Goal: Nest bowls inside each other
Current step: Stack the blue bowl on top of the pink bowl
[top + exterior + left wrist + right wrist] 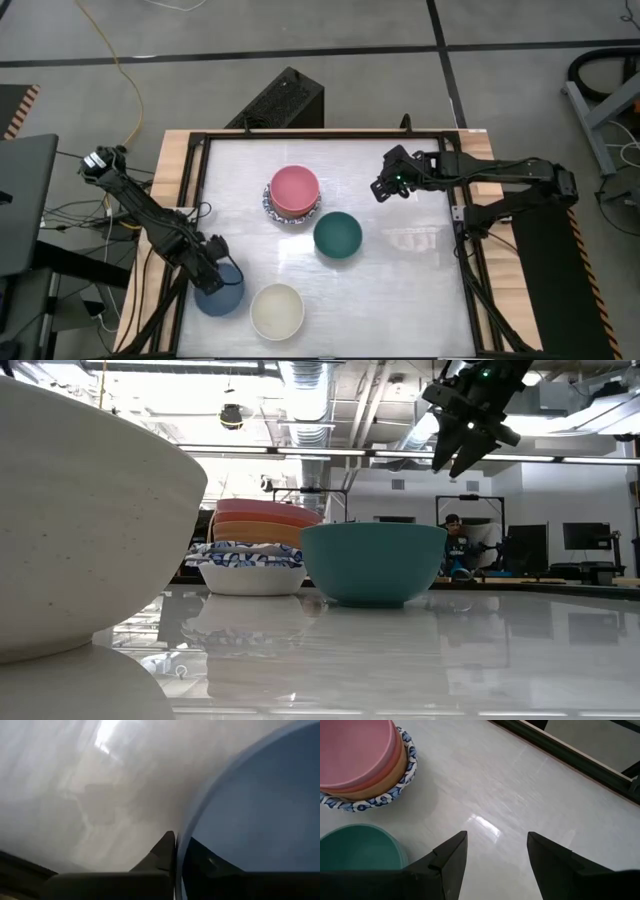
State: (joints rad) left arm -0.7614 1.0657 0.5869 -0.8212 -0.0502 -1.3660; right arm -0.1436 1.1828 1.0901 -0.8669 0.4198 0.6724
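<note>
Bowls sit spread over the white bench [400, 290]. Stack [293, 195] near the middle: pink bowl [295, 187] on top, orange bowl [258, 532] under it, both nested in a white bowl with blue patterned rim [250, 567] at the bottom. Green bowl [338, 235] stands just beside the stack, on the side toward the front edge and the right arm, apart from it. Cream bowl [277, 311] is alone near the front edge. Blue bowl [220, 291] is near the front left corner, just beside the cream one, not touching.

Left claw [213, 272] is down at the blue bowl, pinched shut on its rim: left wrist view shows one finger [162, 852] outside the wall and the other inside the bowl. Bowl looks to be on the bench, can't tell if lifted at all.

Right claw [385, 188] hangs above the bench toward the back right, well apart from every bowl, fingers spread wide, holding nothing. Right wrist view looks past its fingers [451, 857] at bare bench, with stack and green bowl off to one side.

A person [455, 545] sits far back in the room behind the bench.
</note>
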